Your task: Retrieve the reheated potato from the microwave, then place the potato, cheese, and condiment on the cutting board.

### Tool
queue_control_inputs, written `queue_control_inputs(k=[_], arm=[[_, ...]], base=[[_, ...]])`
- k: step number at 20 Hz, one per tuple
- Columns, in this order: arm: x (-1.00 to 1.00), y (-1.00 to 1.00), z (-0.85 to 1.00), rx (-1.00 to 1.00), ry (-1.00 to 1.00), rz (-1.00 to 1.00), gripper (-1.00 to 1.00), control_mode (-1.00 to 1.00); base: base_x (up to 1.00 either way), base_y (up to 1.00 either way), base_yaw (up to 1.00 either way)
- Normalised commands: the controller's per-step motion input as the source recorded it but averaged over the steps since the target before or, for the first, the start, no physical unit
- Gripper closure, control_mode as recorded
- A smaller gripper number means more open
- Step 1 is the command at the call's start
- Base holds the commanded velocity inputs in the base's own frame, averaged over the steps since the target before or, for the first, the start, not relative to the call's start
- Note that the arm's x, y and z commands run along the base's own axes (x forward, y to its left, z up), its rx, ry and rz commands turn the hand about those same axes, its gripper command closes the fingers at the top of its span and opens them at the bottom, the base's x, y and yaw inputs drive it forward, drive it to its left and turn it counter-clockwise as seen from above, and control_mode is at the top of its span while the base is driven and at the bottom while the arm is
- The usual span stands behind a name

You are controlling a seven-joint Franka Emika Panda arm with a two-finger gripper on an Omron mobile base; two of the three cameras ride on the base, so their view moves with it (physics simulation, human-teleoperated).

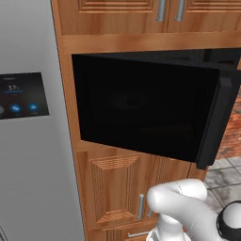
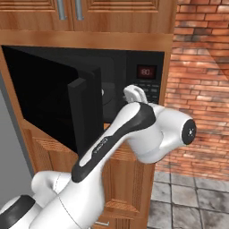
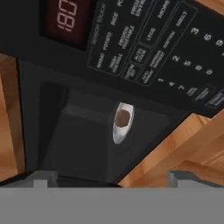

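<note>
The black microwave (image 2: 147, 80) stands with its wide dark door (image 1: 141, 108) swung open to the left. Deep inside, the brown potato (image 3: 122, 118) lies on a white round plate (image 3: 119, 133). In the right base view my gripper (image 2: 129, 92) is held at the mouth of the cavity, just left of the keypad with its red display (image 3: 65, 19). In the hand view the gripper (image 3: 114, 178) is open, its tips wide apart with nothing between them, well short of the potato. The cheese, condiment and cutting board are out of view.
A steel fridge with a small screen (image 1: 23, 94) stands left of the microwave. Wooden cabinets (image 1: 117, 188) sit above and below it. A brick wall (image 2: 201, 67) and tiled floor (image 2: 188, 201) lie to the right. The open door juts out beside my arm.
</note>
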Motion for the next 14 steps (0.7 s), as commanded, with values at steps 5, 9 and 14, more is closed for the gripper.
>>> queue_control_inputs(k=[5, 9, 14], arm=[[0.46, 0.06, -0.10, 0.19, 0.07, 0.11, -1.00, -1.00], [0.37, 0.04, -0.04, 0.17, 0.03, 0.10, -1.00, -1.00], [0.26, 0.19, -0.03, 0.14, 0.03, 0.11, -1.00, -1.00]], base=[[0.00, 0.00, 0.00], [0.00, 0.00, 0.00], [0.00, 0.00, 0.00]])
